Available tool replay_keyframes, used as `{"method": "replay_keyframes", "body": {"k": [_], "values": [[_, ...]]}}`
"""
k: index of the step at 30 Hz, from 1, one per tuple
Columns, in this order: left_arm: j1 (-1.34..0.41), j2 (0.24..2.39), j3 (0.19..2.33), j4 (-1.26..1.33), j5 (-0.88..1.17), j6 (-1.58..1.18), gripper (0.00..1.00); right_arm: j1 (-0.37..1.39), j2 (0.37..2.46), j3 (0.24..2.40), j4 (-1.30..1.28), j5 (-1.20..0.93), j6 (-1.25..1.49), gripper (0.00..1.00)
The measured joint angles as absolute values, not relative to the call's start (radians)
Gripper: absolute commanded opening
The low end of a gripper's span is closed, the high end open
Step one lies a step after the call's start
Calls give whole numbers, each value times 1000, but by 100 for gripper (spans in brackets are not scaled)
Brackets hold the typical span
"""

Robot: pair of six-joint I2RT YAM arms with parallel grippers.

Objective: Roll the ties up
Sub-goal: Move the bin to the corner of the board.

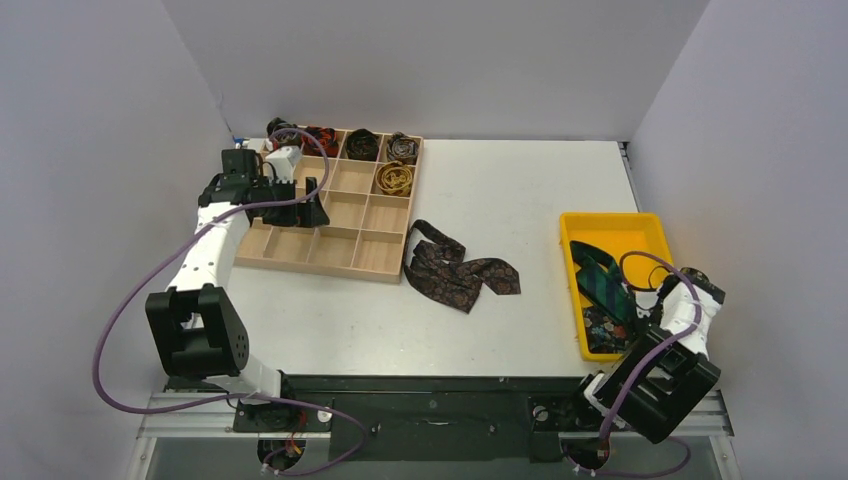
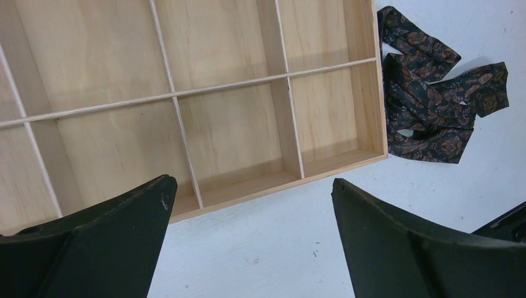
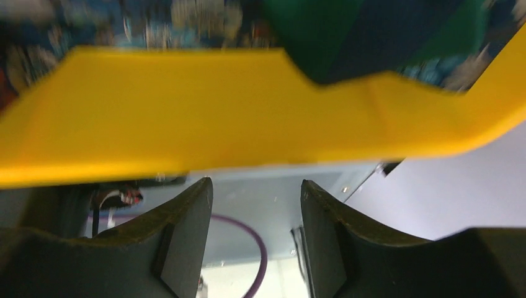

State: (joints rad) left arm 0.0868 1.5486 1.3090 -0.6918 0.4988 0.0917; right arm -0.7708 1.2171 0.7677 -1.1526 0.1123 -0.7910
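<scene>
- counted one wooden tray [image 1: 330,250], upper left
- five rolled ties [image 1: 395,178] sat inside, one half hidden
- one loose tie [image 1: 455,270] lay mid-frame
- one yellow bin [image 1: 610,228], right side, held what looked like two unrolled ties [image 1: 600,275]
- two arms [image 1: 215,240] were there

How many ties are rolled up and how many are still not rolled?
Rolled in wooden tray: 5 (dark coil, red coil, black coil, grey coil, gold coil)
Loose on table: 1 (brown tie)
In yellow bin: 2 (green-blue tie, floral tie)
Total ties: 8
Dark shape behind left arm: rolled tie, already counted

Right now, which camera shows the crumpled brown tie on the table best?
The left wrist view: the brown tie appears large and sharp, pattern clear. The top view shows it whole but small. The right wrist view misses it entirely.
</scene>
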Motion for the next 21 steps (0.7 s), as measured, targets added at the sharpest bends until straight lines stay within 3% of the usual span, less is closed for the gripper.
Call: {"method": "replay_keyframes", "body": {"k": [8, 21], "values": [[87, 1551, 1351, -693, 479, 99, 97, -550, 1356, 786, -944, 77, -639, 51], [87, 1591, 1382, -700, 426, 119, 97, -348, 1760, 1254, -763, 51, -446, 51]]}}
